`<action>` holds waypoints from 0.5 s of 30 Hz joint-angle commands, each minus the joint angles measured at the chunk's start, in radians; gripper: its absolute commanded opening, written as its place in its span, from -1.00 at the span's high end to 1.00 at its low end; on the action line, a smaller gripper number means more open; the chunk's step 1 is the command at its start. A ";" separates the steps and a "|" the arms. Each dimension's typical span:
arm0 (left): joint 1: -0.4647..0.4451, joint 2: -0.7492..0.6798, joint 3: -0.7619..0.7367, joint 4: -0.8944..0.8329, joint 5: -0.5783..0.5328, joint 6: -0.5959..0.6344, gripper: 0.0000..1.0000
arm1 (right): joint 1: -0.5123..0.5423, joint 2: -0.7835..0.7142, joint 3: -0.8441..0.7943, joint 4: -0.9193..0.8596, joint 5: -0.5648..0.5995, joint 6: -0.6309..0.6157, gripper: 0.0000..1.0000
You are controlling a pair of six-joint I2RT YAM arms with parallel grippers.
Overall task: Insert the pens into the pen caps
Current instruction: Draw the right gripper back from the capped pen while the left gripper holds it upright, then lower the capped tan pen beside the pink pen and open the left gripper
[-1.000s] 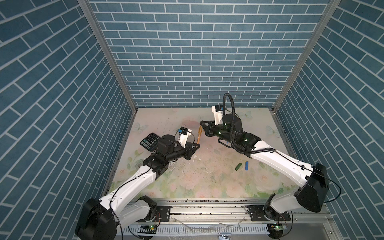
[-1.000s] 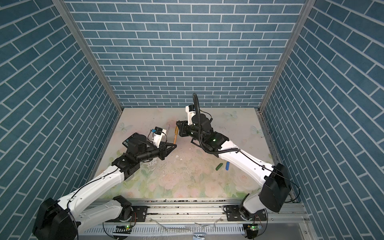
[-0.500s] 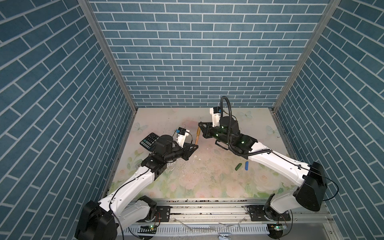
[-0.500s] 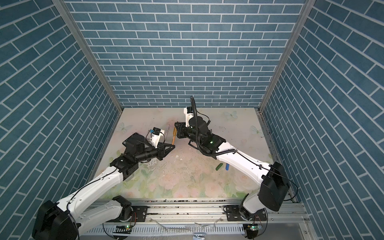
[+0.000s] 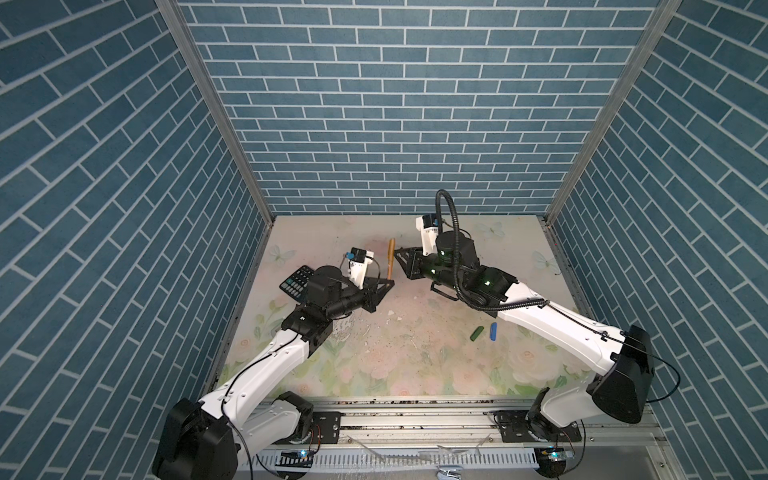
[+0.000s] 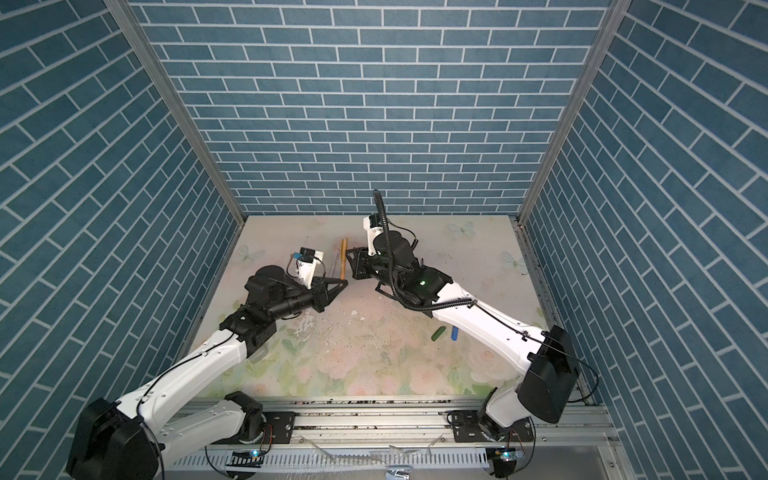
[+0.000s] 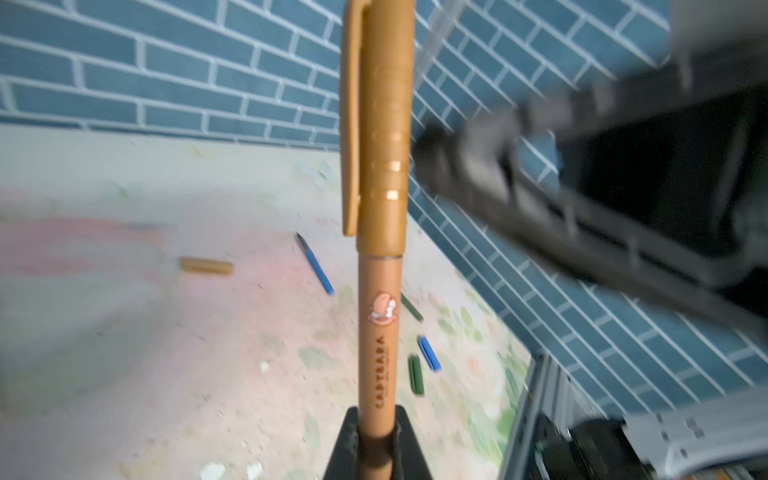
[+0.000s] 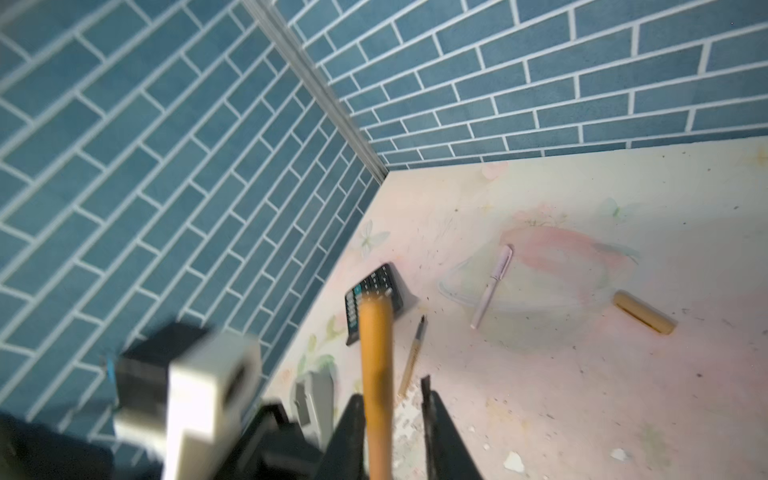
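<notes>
Brick walls (image 5: 395,124) close three sides of the mat (image 5: 415,365); its front middle lies open. The left gripper (image 7: 376,415) is clamped on a capped gold pen (image 7: 380,332), held upright over the back middle. The right gripper (image 8: 392,395) has its jaws apart at the pen's capped end. On the mat lie one capped pink pen (image 8: 492,286) and three bare pens: a second gold pen (image 8: 413,353), a blue pen (image 7: 316,266) and a green pen (image 7: 411,307). There are three loose caps: a gold cap (image 8: 644,311), a blue cap (image 7: 430,353) and a green cap (image 7: 415,374). One calculator (image 8: 374,299) lies near the left wall.

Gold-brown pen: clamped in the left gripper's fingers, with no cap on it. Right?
Not quite. The left wrist view shows the gold-brown cap seated on the gold-brown pen. The rest holds: the left gripper has its fingers clamped on the pen's barrel.
</notes>
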 commanded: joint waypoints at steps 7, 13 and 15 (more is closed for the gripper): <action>0.031 0.032 0.050 0.163 -0.100 -0.024 1.00 | -0.003 -0.111 0.169 -0.314 0.016 -0.133 0.14; 0.030 0.066 0.059 0.143 -0.104 -0.021 1.00 | -0.011 -0.315 -0.114 -0.372 0.193 -0.092 0.15; 0.025 0.084 0.064 0.131 -0.113 -0.019 1.00 | -0.017 -0.375 -0.201 -0.411 0.260 -0.065 0.15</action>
